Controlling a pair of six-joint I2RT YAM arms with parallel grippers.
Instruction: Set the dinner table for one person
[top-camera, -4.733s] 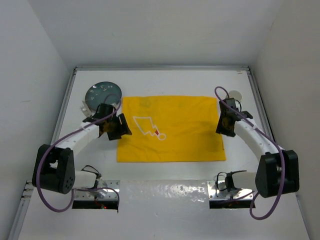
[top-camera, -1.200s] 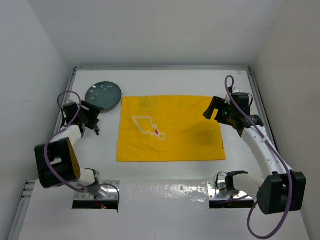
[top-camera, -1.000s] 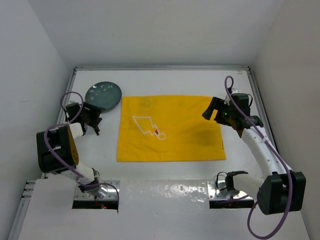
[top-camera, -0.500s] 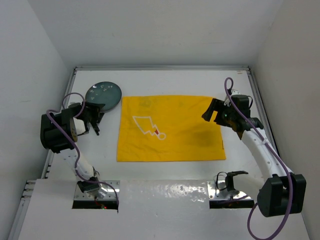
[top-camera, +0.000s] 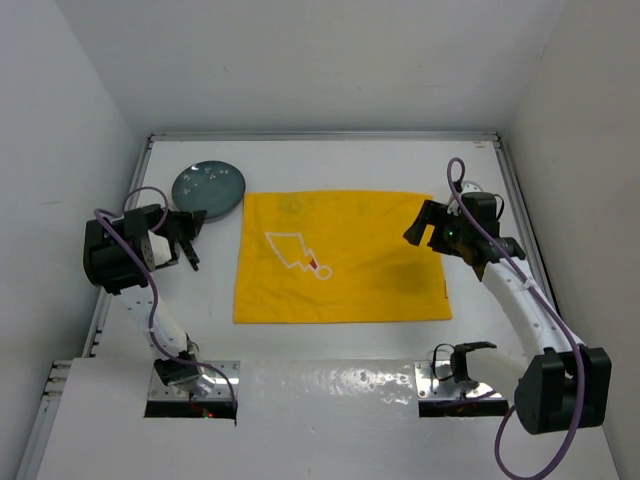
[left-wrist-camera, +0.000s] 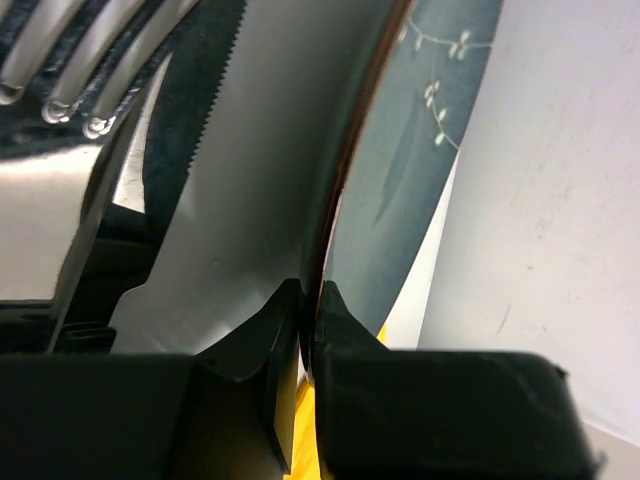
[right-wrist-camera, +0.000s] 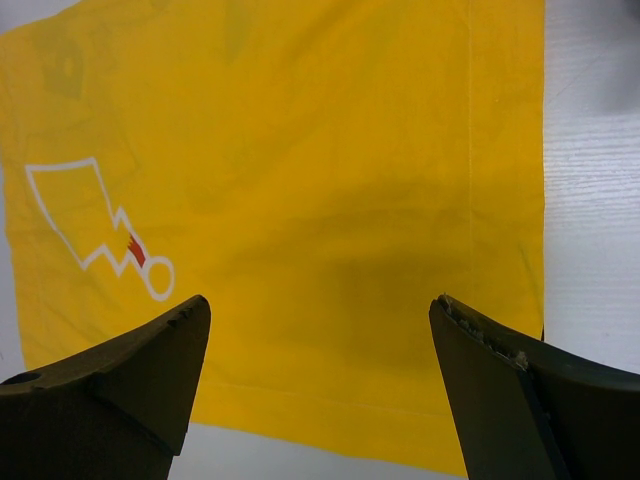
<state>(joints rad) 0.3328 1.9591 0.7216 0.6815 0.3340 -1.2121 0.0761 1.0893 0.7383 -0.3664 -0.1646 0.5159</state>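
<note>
A dark blue-grey plate (top-camera: 208, 187) with a pale leaf pattern lies on the white dinner table (top-camera: 340, 160) at the far left. My left gripper (top-camera: 191, 216) is at its near rim. In the left wrist view the jaws are pressed together on the plate's thin rim (left-wrist-camera: 322, 265), the patterned face (left-wrist-camera: 430, 150) on their right. A fork (left-wrist-camera: 50, 90) and a serrated knife (left-wrist-camera: 240, 180) show to their left. My right gripper (top-camera: 424, 227) hangs open above the right part of the yellow placemat (top-camera: 340, 256), nothing between its fingers (right-wrist-camera: 130, 360).
The placemat (right-wrist-camera: 300, 150), with a white outline drawing (top-camera: 297, 254), covers the table's middle. A small white round thing (top-camera: 472, 185) sits behind the right arm near the right rail. Metal rails and white walls close in the table.
My left gripper has shut on the plate's near rim, and the left arm's elbow has swung back to the left. The right arm has risen and its gripper has opened wide.
</note>
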